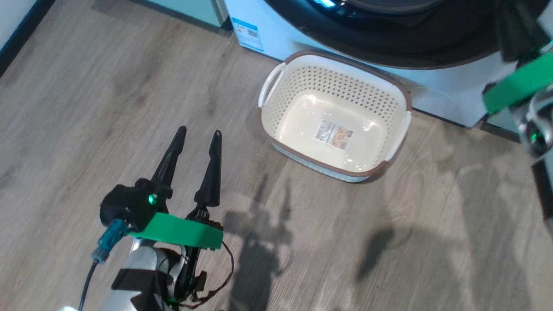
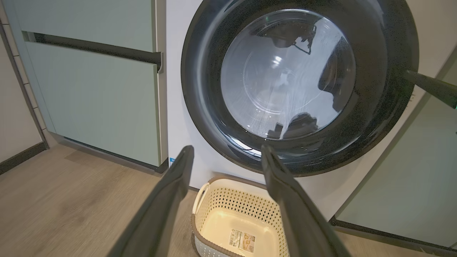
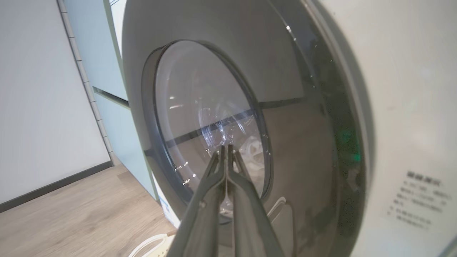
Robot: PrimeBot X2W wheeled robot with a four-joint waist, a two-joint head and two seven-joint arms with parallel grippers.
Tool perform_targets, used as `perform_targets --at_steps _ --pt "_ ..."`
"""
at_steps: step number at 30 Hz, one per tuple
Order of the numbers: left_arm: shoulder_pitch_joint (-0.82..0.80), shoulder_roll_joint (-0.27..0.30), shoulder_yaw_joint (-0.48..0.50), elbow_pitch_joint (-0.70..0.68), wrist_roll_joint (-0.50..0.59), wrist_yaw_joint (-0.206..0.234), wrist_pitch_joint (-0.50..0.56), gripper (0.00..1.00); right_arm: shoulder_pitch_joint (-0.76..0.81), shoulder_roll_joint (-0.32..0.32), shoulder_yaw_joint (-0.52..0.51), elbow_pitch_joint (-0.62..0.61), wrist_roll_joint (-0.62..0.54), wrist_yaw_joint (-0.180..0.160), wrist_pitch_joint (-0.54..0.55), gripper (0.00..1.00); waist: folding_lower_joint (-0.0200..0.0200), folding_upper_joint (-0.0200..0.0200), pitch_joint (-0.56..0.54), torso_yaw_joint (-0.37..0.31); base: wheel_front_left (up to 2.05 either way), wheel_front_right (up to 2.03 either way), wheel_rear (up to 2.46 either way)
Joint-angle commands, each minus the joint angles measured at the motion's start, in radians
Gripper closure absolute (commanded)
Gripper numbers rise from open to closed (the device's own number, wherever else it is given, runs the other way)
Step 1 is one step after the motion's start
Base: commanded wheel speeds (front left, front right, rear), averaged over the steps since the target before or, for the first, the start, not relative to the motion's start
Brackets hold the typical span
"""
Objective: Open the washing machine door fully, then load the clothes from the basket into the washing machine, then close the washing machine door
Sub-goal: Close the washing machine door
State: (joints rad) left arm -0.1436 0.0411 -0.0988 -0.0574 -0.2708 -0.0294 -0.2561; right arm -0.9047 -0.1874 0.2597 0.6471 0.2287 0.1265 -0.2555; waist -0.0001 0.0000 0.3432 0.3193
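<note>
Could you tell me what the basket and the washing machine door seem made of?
The basket looks like moulded cream plastic: punched holes, shiny bottom. The washing machine door seems glossy black plastic around clear bulging glass, judging by reflections.

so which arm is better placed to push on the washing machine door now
Right, probably. The right gripper is shut and sits close in front of the washing machine door, fingers pointing at it. The left gripper is held open well above the floor, left of the empty basket.
</note>
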Motion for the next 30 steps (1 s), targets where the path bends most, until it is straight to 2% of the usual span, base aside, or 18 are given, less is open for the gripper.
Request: perform_targets --at_steps 1,12,13,14,15,16,30 --pt "-0.001 0.009 0.040 -0.030 0.016 -0.001 -0.006 0.00 0.020 0.012 0.009 -0.061 0.013 0.004 -0.006 1.00 0.0001 0.0000 -0.015 -0.020 0.00 0.00 0.00" --pt "0.013 0.009 0.061 -0.011 0.043 -0.025 -0.006 0.00 0.346 0.001 -0.016 -0.311 0.022 0.004 -0.006 1.00 0.0001 0.0000 -0.083 -0.118 0.00 0.00 0.00" --pt "0.016 0.009 0.063 -0.008 0.046 -0.026 -0.006 0.00 0.376 0.005 -0.023 -0.324 0.022 0.004 -0.006 0.85 0.0001 0.0000 -0.090 -0.128 0.00 0.00 0.00" --pt "0.019 0.009 0.064 -0.007 0.048 -0.028 -0.006 0.00 0.403 0.008 -0.029 -0.336 0.021 0.004 -0.006 0.58 0.0001 0.0000 -0.095 -0.137 0.00 0.00 0.00" --pt "0.022 0.009 0.067 -0.006 0.049 -0.029 -0.006 0.00 0.428 0.013 -0.039 -0.347 0.020 0.004 -0.006 0.22 0.0001 0.0000 -0.100 -0.148 0.00 0.00 0.00" --pt "0.025 0.010 0.070 -0.004 0.051 -0.030 -0.006 0.00 0.451 0.020 -0.051 -0.358 0.016 0.004 -0.006 0.00 0.0001 0.0000 -0.105 -0.157 0.00 0.00 0.00" --pt "0.082 0.024 0.081 0.052 0.045 -0.036 -0.003 0.00 0.719 0.117 -0.176 -0.468 -0.024 0.004 -0.006 0.00 0.0001 0.0000 -0.222 -0.272 0.00 0.00 0.00"
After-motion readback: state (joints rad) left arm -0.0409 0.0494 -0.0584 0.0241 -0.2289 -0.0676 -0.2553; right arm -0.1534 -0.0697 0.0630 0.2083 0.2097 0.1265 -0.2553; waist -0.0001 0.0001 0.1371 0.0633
